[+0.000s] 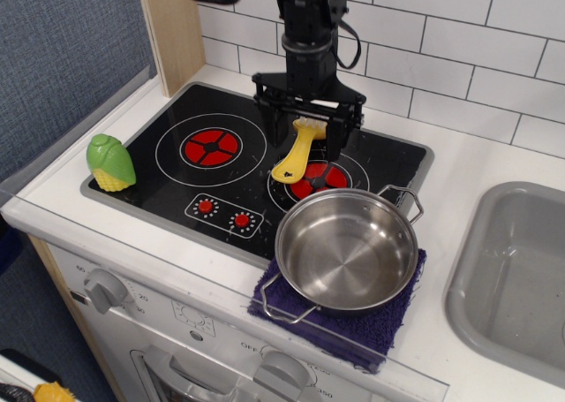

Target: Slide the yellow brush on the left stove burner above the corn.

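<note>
White tiled wall behind, pale table below carrying a black glass cooktop (pixel 388 159); I take the cooktop as reference. My tool (pixel 308 128) stands over its rear centre, jaws spread wide, one finger on each side of the yellow brush's bristle end, gripping nothing. The yellow brush (pixel 297 153) lies on the glass, bristle head toward the wall and handle reaching onto the right burner (pixel 320 179). The left stove burner (pixel 211 146) sits on the cooktop's left half, unoccupied. The corn (pixel 109 163) stands at the cooktop's left edge.

Judgement on the step in hand: close squarely across the brush near its head, so the handle does not swing, then travel left low over the glass and stop on the red disc, short of the corn.

Count: one brush, one corn, two burners, two small red control dots, one steel pot (pixel 346 250) on one purple cloth (pixel 388 324) at the cooktop's front right.
</note>
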Controlling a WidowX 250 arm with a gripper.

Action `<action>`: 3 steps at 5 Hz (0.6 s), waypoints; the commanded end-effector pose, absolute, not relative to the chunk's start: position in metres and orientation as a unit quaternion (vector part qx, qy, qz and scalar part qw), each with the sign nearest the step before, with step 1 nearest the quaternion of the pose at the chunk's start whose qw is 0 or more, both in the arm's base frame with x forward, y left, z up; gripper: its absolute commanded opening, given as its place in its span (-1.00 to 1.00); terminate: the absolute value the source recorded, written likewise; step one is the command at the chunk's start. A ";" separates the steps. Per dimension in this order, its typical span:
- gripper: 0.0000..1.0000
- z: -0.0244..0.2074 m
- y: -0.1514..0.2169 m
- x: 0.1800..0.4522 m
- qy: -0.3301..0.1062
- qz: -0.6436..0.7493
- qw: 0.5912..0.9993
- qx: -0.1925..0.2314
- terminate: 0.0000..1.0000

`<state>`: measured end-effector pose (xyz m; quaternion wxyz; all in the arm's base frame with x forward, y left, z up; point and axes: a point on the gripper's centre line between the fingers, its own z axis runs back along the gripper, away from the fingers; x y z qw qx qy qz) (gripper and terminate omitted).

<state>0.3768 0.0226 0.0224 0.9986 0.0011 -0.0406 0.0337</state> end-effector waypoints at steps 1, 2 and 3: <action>1.00 0.015 0.029 0.390 -0.043 0.020 0.998 0.029 -1.00; -1.00 0.013 0.033 0.386 -0.031 0.007 0.998 0.045 -1.00; -1.00 0.022 0.034 0.380 -0.031 -0.006 0.998 0.046 -1.00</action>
